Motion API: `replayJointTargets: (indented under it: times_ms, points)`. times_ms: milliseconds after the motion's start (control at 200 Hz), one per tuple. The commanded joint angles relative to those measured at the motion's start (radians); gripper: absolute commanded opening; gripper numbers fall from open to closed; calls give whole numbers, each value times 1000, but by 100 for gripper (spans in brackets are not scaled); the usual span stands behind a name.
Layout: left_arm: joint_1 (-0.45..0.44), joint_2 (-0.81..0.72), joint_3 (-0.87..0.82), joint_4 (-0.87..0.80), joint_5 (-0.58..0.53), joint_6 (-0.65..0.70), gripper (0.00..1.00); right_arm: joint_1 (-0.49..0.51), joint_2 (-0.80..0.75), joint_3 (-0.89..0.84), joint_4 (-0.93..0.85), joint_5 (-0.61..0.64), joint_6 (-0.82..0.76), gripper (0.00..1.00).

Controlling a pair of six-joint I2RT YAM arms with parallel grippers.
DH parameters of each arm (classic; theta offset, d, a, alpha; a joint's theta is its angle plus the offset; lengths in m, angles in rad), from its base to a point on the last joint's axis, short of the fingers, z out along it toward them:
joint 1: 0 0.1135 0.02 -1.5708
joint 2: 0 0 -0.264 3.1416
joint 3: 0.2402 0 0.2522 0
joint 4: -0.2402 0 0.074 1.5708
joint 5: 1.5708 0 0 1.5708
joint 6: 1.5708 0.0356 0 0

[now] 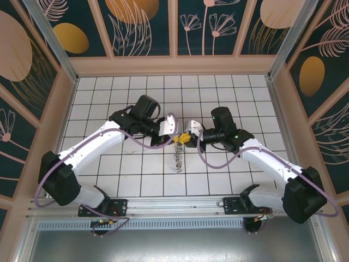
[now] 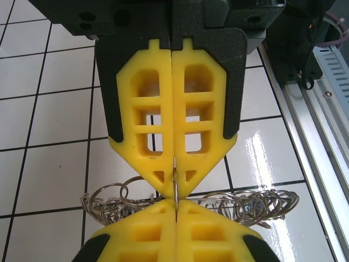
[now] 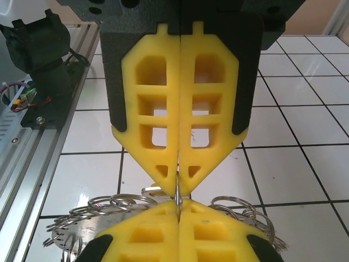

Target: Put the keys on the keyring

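The keyring (image 1: 178, 155) is a chain-like cluster of silvery rings hanging above the white tiles, running from the grippers toward the near edge. My left gripper (image 1: 180, 137) and right gripper (image 1: 187, 137) meet tip to tip over its far end. In the left wrist view my left gripper (image 2: 176, 204) is shut on a thin ring (image 2: 176, 188) seen edge-on, and the right gripper (image 2: 175, 183) pinches the same ring from the far side. The right wrist view mirrors this: right gripper (image 3: 179, 206), left gripper (image 3: 178, 183), ring (image 3: 179, 194), loose rings (image 3: 109, 204) spreading beside them. The keys are hidden.
The aluminium rail (image 1: 174, 210) with both arm bases runs along the near edge; it also shows as the rail (image 2: 322, 109) and the rail (image 3: 32, 147). Patterned walls (image 1: 174, 33) enclose the tiled floor (image 1: 131, 93) on three sides.
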Motion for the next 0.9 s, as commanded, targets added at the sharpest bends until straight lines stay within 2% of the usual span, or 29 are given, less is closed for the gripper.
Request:
replayJointTargets:
  times_ms: [0, 30, 95, 325, 646, 896]
  points:
    - [-6, -48, -2, 15, 67, 24, 11, 9, -46, -47, 170, -53, 76, 0]
    - [-6, -60, -16, 25, 68, 14, 17, 5, -67, -78, 244, -53, 122, 0]
    - [-5, -94, -51, 59, 66, -8, 24, 0, -103, -137, 382, -56, 221, 0]
    - [-3, -207, -166, 191, 21, -89, 36, -2, -160, -261, 655, -28, 411, 0]
    - [-4, -174, -132, 284, 54, -189, 36, 4, -166, -281, 725, -21, 436, 0]
    - [-3, -142, -111, 281, 90, -187, 18, 17, -164, -282, 740, -2, 438, 0]
